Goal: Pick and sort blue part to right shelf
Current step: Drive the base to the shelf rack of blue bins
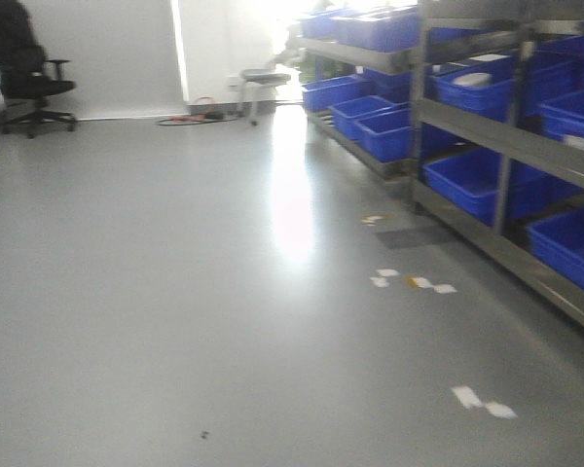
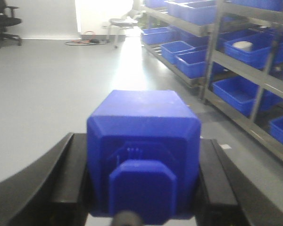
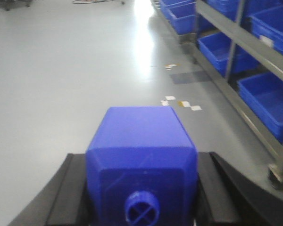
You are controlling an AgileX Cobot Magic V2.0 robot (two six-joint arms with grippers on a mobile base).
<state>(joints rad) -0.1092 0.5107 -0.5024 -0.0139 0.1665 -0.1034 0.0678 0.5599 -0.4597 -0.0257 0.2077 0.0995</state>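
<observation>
Pick's done: left end effector [image 2: 144, 197] clamps the part [image 2: 144, 127], right end effector [image 3: 141, 193] grips the knobbed block [image 3: 141, 136]. The shelf [image 1: 496, 136] runs along the frame's right, well apart, so drop-off remains.

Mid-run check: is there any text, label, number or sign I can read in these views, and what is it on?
No text is readable in any view.
The white label on a blue crate of the right shelf: too blurred.
The raised marks on the blue part: too small to read.
The floor markers: no print visible.
</observation>
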